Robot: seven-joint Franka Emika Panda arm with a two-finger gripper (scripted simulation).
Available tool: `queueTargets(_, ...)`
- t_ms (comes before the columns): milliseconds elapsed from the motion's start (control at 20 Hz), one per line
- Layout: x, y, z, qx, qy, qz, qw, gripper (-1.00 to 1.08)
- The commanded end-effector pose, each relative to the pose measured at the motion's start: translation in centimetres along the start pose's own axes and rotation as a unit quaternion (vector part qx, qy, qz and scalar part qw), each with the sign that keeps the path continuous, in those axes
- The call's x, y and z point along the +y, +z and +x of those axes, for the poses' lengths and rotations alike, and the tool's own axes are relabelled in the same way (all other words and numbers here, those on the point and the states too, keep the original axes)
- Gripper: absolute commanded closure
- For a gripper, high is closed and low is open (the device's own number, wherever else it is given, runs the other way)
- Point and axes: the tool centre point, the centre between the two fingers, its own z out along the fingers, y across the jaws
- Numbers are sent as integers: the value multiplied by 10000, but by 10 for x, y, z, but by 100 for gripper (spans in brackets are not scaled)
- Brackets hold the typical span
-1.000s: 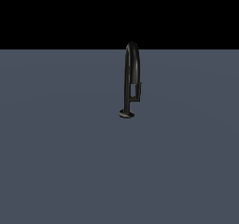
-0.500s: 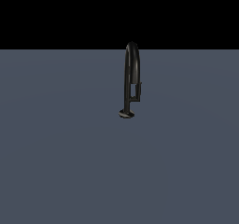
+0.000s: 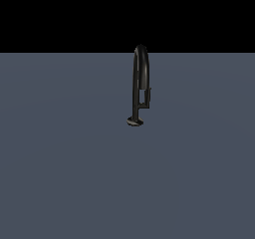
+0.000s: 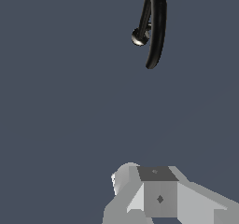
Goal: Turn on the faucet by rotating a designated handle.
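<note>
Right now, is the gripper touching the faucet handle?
Apart. In the wrist view bare floor plainly separates the gripper from the faucet; in the exterior view the handle stands alone.

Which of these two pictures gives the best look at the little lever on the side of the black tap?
The exterior view. There the short thin black lever stands in clear profile beside the stem of the tall glossy black gooseneck faucet. The wrist view looks down on the arch, so the lever cannot be made out.
</note>
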Motion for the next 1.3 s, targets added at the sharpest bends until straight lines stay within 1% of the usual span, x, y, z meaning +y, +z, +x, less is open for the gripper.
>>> queueTargets(0, -1, 0, 13, -139, 141, 135, 9997, 108)
queueTargets(350, -1, 3, 54, -569, 577, 559, 9951, 108)
queueTargets(650, 1, 8, 90, -947, 959, 934, 9865, 108)
queueTargets(950, 6, 16, 125, -1328, 1342, 1314, 9732, 108)
queueTargets(1250, 13, 28, 160, -1709, 1723, 1696, 9552, 108)
